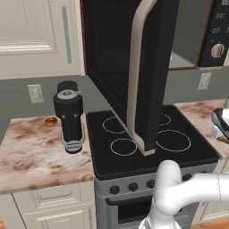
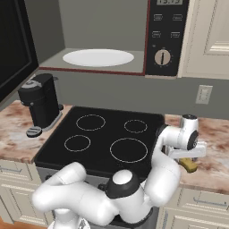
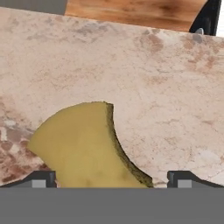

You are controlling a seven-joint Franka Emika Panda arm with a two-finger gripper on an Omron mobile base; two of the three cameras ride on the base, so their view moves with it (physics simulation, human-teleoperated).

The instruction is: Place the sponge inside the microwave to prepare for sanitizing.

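The sponge point(image 3: 81, 146) looks matt and soft, dull yellow on its broad face with a rougher, darker olive layer along one edge. Beneath it the surface point(image 3: 166, 87) reads as polished stone — pinkish-beige with mottled brown veining. The stovetop point(image 2: 105, 136) is smooth black glass with thin pale burner rings. The microwave point(image 1: 134, 67) has a dark, glossy glass door and a matt beige-pink handle; its cavity holds a smooth white plate point(image 2: 98, 57). The coffee machine point(image 1: 69, 116) looks like black plastic with a metallic grey top — slightly shiny. The cabinets point(image 1: 36, 36) are matt cream, painted.
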